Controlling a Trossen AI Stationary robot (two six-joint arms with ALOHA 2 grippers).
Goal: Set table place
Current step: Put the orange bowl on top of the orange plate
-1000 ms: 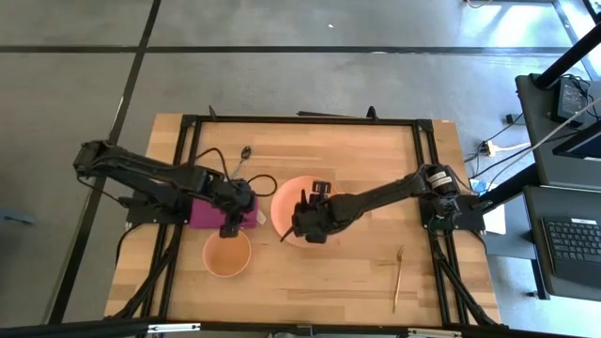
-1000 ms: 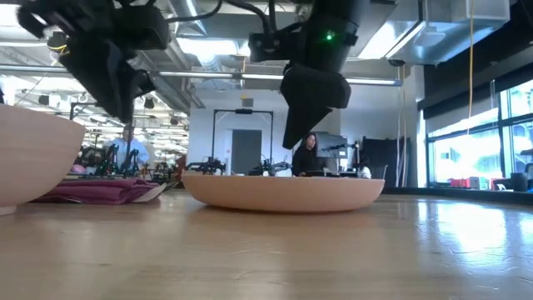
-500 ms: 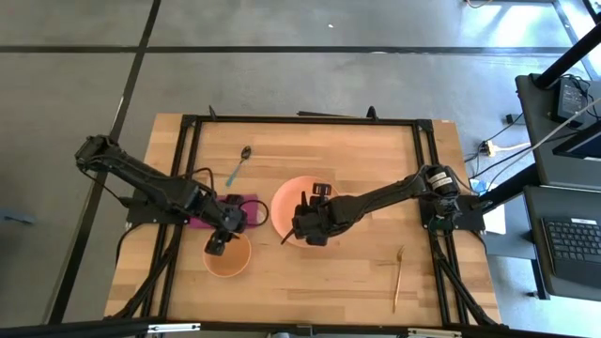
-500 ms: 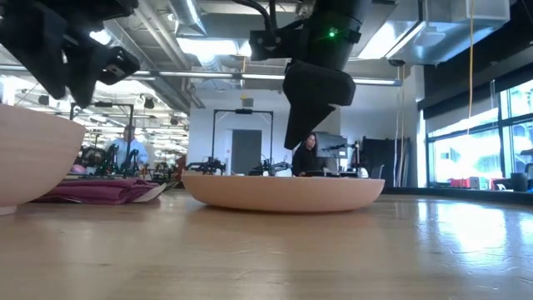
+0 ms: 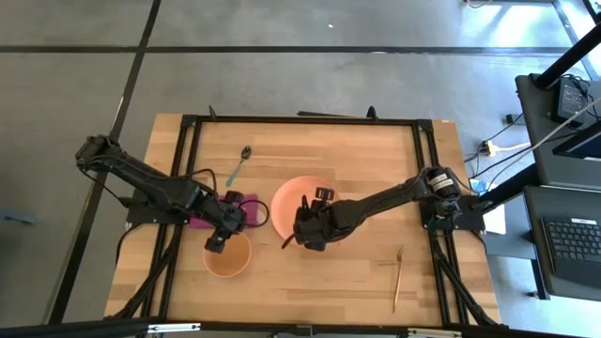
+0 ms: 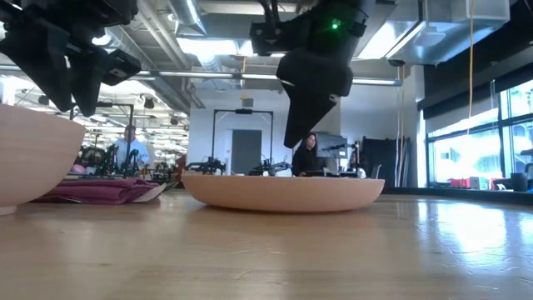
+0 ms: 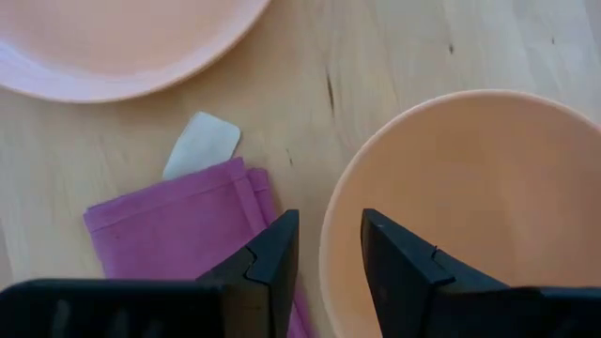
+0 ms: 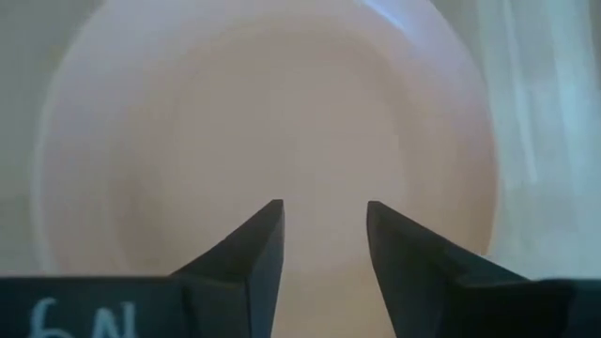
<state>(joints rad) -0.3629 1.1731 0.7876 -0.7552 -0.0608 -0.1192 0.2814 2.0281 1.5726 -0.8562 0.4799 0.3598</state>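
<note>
My left gripper (image 5: 217, 246) (image 7: 329, 221) hangs open above the far-left rim of the salmon-orange bowl (image 5: 233, 263) (image 7: 470, 207). One finger is over the bowl's inside, the other over the magenta folded napkin (image 5: 198, 222) (image 7: 178, 225), which lies flat beside the bowl. My right gripper (image 5: 304, 236) (image 8: 324, 205) is open above the near part of the round salmon-orange plate (image 5: 291, 192) (image 8: 282, 113). The low view shows both grippers (image 6: 73, 107) (image 6: 293, 142) clear of the dishes. The blue-handled spoon (image 5: 236, 166) lies far of the napkin. The gold fork (image 5: 398, 277) lies near the right near corner.
The wood table (image 5: 329, 150) has bare planks along its far side and between the plate and the fork. A black frame edges it. A white tag (image 7: 202, 141) sticks out from the napkin toward the plate. People and equipment show in the room beyond.
My left gripper has moved from above the napkin toward the table's near edge, and now hangs over the bowl's rim. With the arm out of the way, the spoon's handle shows. No dish has moved.
</note>
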